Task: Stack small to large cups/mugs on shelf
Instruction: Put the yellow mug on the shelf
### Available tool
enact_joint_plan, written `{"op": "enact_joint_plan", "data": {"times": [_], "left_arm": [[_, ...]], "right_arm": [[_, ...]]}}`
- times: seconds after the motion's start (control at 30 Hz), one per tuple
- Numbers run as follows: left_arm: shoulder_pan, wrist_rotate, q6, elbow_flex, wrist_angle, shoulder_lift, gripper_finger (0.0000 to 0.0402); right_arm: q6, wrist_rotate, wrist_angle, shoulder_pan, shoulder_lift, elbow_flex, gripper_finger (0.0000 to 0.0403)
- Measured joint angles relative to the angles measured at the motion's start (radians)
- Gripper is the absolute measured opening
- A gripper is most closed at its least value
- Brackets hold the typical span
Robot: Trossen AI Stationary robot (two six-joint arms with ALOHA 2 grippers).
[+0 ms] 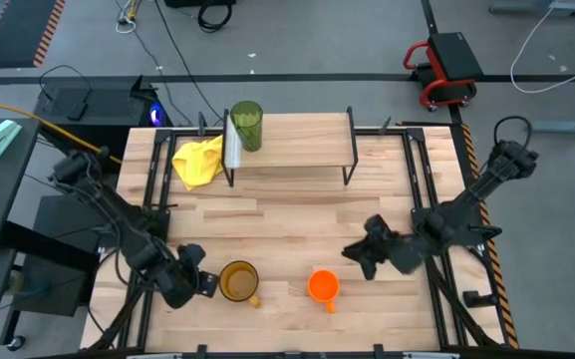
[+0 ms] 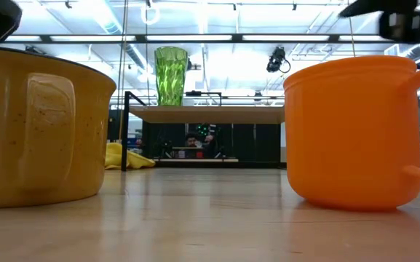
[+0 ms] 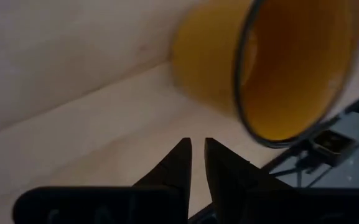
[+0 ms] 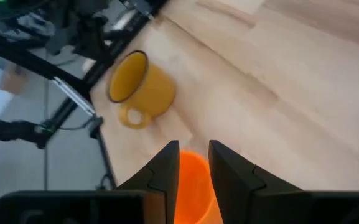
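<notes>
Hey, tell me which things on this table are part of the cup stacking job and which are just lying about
Part of the job:
green tumbler, standing on the shelf
yellow-brown mug, beside the left gripper
orange mug, near the right gripper

Just lying about:
yellow cloth, beside the shelf

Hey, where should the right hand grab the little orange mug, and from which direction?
Probably by the rim. The small orange mug stands upright on the table with its mouth open upward, so come straight down and pinch the wall on the side away from the handle, which points toward the table's front edge. The right hand hovers just beside it, apart from it.
</notes>
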Motion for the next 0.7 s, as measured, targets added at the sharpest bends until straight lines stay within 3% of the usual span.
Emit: {"op": "enact_joint_plan", "data": {"times": [0.27,0.43,0.7], "left_arm": [[0.046,0.009,0.017,0.000,0.133,0.098,0.0055],[0.100,0.009,0.101,0.001,0.260,0.152,0.0047],[0.220,0.008,0.225,0.001,0.315,0.183,0.0045]], "right_arm": [[-0.160,-0.193,0.023,-0.163,0.037,0.000,0.0094],[-0.202,-0.246,0.073,-0.191,0.067,0.000,0.0094],[-0.210,-0.263,0.075,-0.192,0.085,0.000,0.0094]]}}
